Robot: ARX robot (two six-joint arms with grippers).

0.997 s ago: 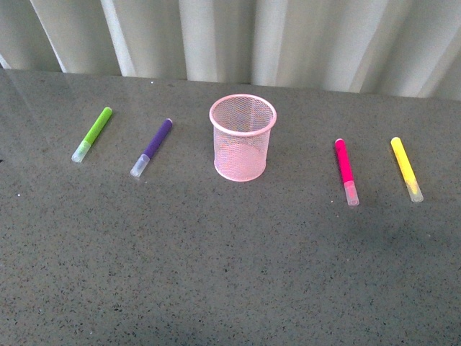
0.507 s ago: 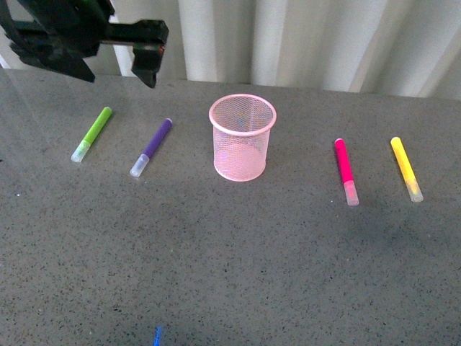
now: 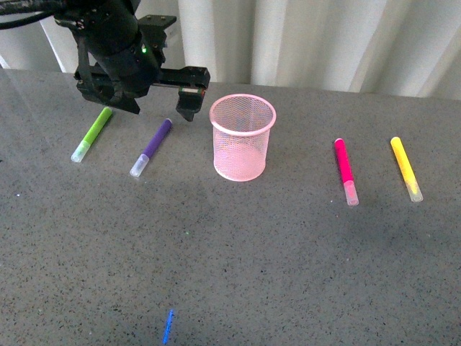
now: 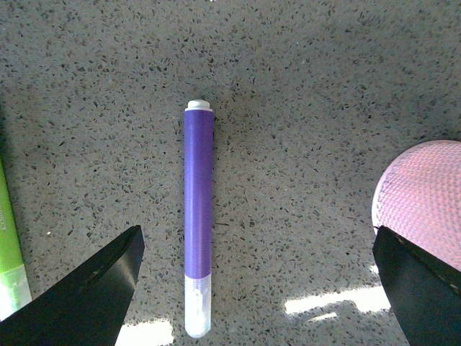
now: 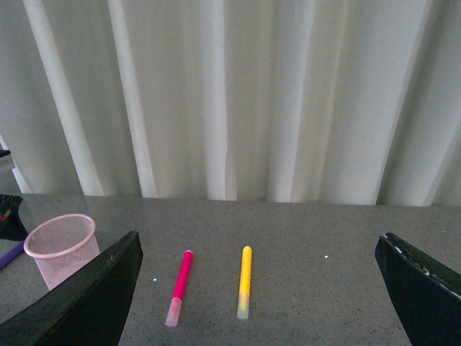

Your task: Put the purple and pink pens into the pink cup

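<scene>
Hovers with left end effector wide open, straddling purple pen off-centre — centre on mid-barrel, drop straight, close gently; avoid nudging green marker alongside.

Finding: no text, label, brand, number or sign is legible in any view.
</scene>
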